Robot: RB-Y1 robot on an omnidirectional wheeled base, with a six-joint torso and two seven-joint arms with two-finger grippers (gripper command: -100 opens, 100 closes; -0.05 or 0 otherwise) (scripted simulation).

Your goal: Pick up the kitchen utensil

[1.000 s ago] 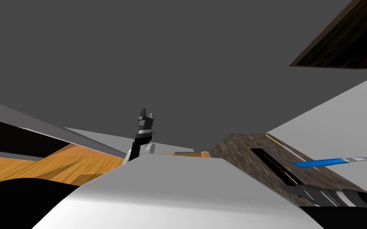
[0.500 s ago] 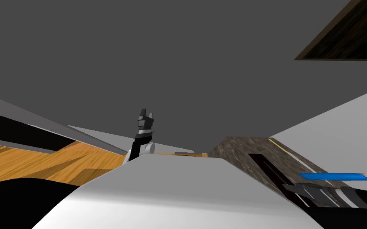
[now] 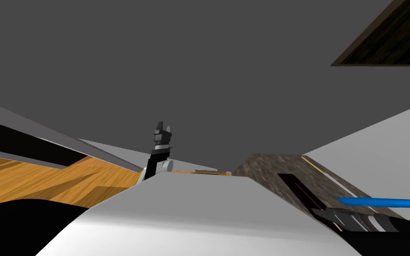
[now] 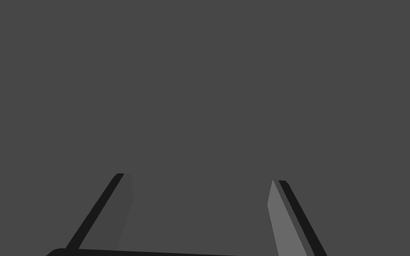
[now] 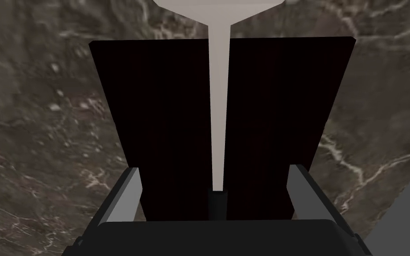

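Roughly: right gripper [image 5: 215,170] hangs at the near end of the dark board [image 5: 155,133], jaws spread, one finger outside each long edge; contact with the board unclear. Pale utensil [image 5: 217,111] lies along the board's middle, its thin handle running toward the gripper and its wide head cut off past the board's far end. Blue-handled tool [image 3: 375,202] lies beside the board, tip cut off. Board lies on a marbled counter [image 5: 44,111]. Left gripper [image 4: 199,178] is well apart from the board, spread, facing a flat dark grey surface.
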